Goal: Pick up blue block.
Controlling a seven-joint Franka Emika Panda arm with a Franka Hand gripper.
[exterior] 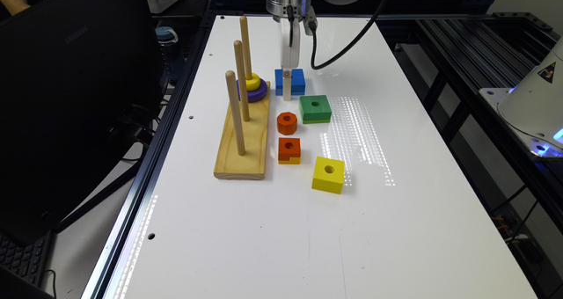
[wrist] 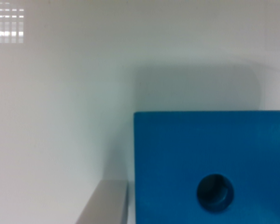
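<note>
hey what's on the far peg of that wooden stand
On the far peg of the wooden stand, a yellow ring sits on a wider purple ring. Anything beneath the purple ring is covered.

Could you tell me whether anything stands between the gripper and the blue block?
Nothing visible does. The gripper is already down at the blue block, and the wrist view shows a finger beside the block's edge on bare white table.

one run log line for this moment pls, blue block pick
phase: descent at blue block | gripper: low at block's near face, one finger beside it | grasp: not yet | block: on table
</note>
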